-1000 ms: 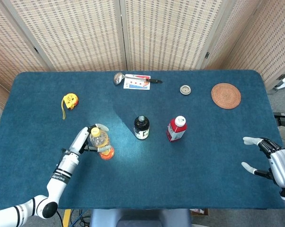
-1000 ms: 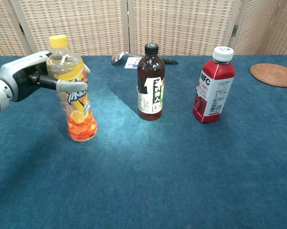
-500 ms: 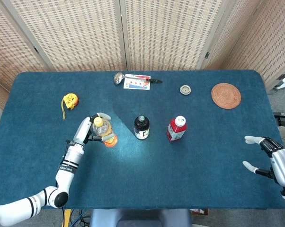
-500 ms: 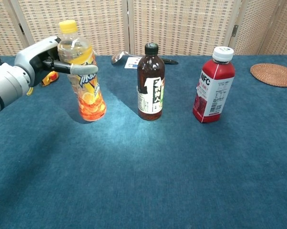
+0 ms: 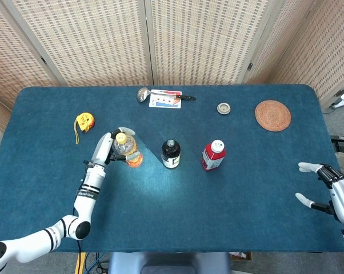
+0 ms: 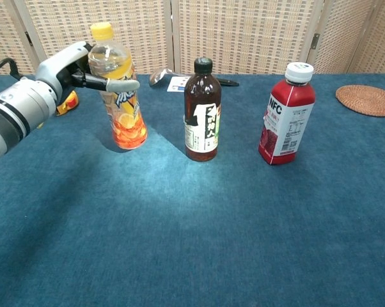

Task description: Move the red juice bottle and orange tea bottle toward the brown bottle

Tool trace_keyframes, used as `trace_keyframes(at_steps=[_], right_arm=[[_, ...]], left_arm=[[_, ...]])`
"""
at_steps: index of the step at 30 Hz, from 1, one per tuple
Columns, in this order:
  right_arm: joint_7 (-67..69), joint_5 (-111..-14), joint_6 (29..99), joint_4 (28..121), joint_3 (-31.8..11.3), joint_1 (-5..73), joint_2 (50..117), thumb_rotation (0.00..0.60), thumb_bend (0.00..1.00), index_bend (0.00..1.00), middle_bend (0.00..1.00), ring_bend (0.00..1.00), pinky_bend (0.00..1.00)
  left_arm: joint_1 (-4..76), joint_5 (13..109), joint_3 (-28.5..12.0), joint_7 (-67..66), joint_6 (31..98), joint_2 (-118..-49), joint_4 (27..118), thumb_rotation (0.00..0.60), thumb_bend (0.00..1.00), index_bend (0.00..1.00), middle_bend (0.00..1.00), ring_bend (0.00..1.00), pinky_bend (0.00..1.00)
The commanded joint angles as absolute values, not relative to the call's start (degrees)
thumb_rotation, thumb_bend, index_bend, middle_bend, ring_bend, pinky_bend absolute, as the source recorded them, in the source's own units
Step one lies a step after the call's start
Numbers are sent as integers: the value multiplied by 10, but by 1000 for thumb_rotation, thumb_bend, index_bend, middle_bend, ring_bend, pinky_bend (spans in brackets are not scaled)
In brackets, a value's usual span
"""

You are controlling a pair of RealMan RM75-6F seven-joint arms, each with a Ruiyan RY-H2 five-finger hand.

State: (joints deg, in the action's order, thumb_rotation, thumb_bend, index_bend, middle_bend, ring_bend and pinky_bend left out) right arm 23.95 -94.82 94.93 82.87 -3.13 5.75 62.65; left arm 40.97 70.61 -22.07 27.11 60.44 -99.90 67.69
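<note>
My left hand grips the orange tea bottle around its upper half; the yellow-capped bottle leans slightly and sits left of the brown bottle. The brown bottle stands upright mid-table. To its right stands the red juice bottle with a white cap, untouched. My right hand hovers open near the table's right front edge, far from the bottles, and shows only in the head view.
A yellow tape measure lies at the left. A spoon and a card lie at the back centre. A small round lid and a woven coaster sit at the back right.
My left hand has carried the orange tea bottle away from the front edge and to the right, closer to the brown bottle. My right hand drifted slightly right.
</note>
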Motion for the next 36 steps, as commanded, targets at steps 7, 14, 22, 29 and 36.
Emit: trace_keyframes(at_steps=[7, 14, 22, 29, 36], right_arm=[[240, -947, 946, 828, -32, 58, 627, 600, 118, 316, 392, 325, 499], [241, -947, 946, 829, -32, 58, 626, 600, 118, 317, 392, 325, 499], [242, -946, 946, 829, -33, 57, 626, 600, 117, 316, 392, 325, 499], [245, -946, 947, 829, -34, 56, 625, 600, 118, 316, 392, 325, 499], [249, -945, 949, 829, -35, 55, 622, 600, 118, 317, 392, 325, 499]], left_arm=[[412, 710, -212, 279, 604, -1004, 657, 600, 53, 699, 606, 385, 373], [410, 716, -201, 279, 605, -1009, 639, 600, 54, 687, 606, 385, 373], [413, 733, -194, 294, 621, -1024, 612, 600, 54, 679, 606, 385, 373], [416, 738, -188, 300, 622, -1036, 589, 600, 54, 673, 606, 382, 373], [419, 742, -182, 305, 620, -1048, 564, 600, 54, 649, 593, 370, 373]])
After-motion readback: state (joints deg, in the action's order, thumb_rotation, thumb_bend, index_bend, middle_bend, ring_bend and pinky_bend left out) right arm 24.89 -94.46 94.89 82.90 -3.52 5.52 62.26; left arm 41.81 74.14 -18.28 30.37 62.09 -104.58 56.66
